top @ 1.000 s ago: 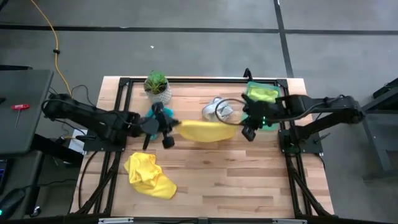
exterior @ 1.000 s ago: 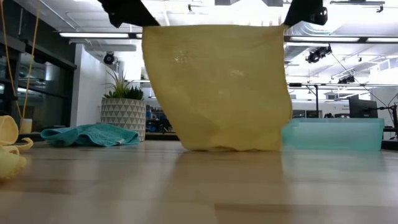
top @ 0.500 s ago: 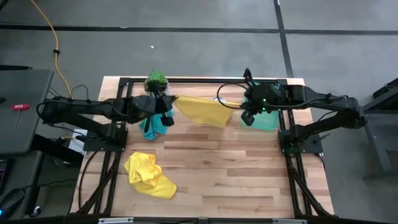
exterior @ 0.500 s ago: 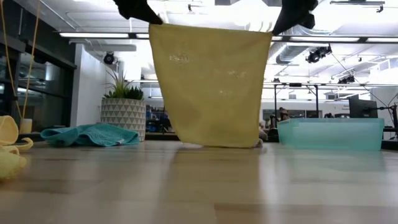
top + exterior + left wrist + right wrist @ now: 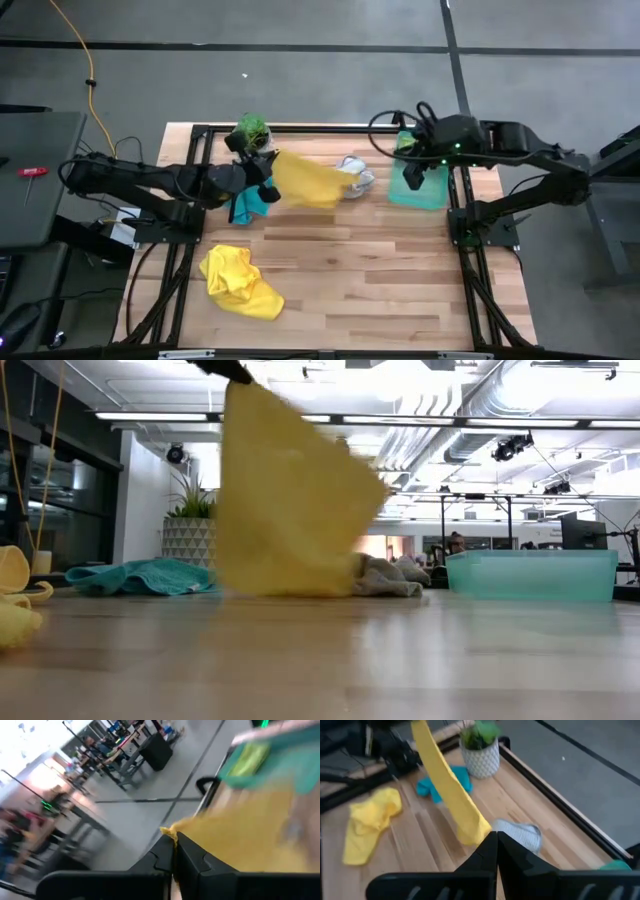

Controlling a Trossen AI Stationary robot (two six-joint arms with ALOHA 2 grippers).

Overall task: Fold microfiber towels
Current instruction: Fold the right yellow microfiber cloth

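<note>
My left gripper [image 5: 262, 168] sits in the upper left of the overhead frame, just below the small plant in its white pot [image 5: 251, 132], and my fingers are pressed fully together on one corner of a yellow towel [image 5: 308, 180]. In my own left wrist view that pinched corner [image 5: 169, 832] pokes up between the two dark fingertips, and the rest of the cloth spreads away as a soft, blurred sheet of mustard yellow. From table height the towel [image 5: 285, 500] hangs from that single corner at the top of the frame, falling in a slanted, roughly triangular drape whose lower edge reaches the wooden table [image 5: 400, 290]. My right gripper [image 5: 412, 178] is in the upper right of the overhead frame, over the translucent green tray [image 5: 432, 195], with its fingers closed on nothing. From its wrist view the hanging towel [image 5: 447, 790] shows as a narrow yellow band, seen nearly edge-on. The grey-white towel [image 5: 355, 175] lies crumpled just right of the hanging one, near the middle of the table's far edge. The teal towel [image 5: 250, 203] lies rumpled beneath my left gripper, beside the plant. The second yellow towel [image 5: 238, 282] is bunched in folds at the lower left of the table, well apart from the rest. A lime green towel [image 5: 404, 145] peeks out at the tray's far end, partly behind my right arm.
</note>
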